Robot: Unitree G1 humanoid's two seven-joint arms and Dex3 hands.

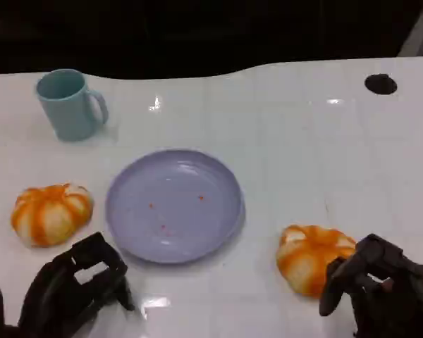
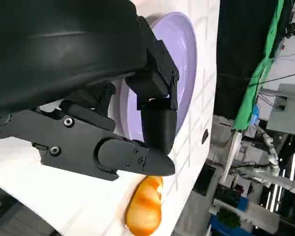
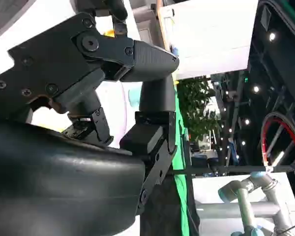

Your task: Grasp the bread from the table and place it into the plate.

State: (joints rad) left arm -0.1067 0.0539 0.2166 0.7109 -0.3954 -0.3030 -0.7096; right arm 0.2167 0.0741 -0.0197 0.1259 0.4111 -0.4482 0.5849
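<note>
Two orange-and-white bread rolls lie on the white table: one left of the plate [image 1: 51, 213], one right of it [image 1: 311, 257]. The empty lilac plate [image 1: 173, 204] sits between them. My right hand [image 1: 381, 289] hovers just right of the right bread, its fingers arched beside the roll and holding nothing. My left hand [image 1: 77, 289] is low at the front, below the left bread and beside the plate's rim, also empty. In the left wrist view, the plate [image 2: 184, 59] lies past my left hand [image 2: 137, 118], with a bread [image 2: 145, 206] near the table edge.
A teal mug [image 1: 70, 105] stands at the back left. A small black round spot [image 1: 381, 84] marks the table at the far right. The table's far edge meets darkness. Lab equipment shows beyond my right hand [image 3: 113, 98] in the right wrist view.
</note>
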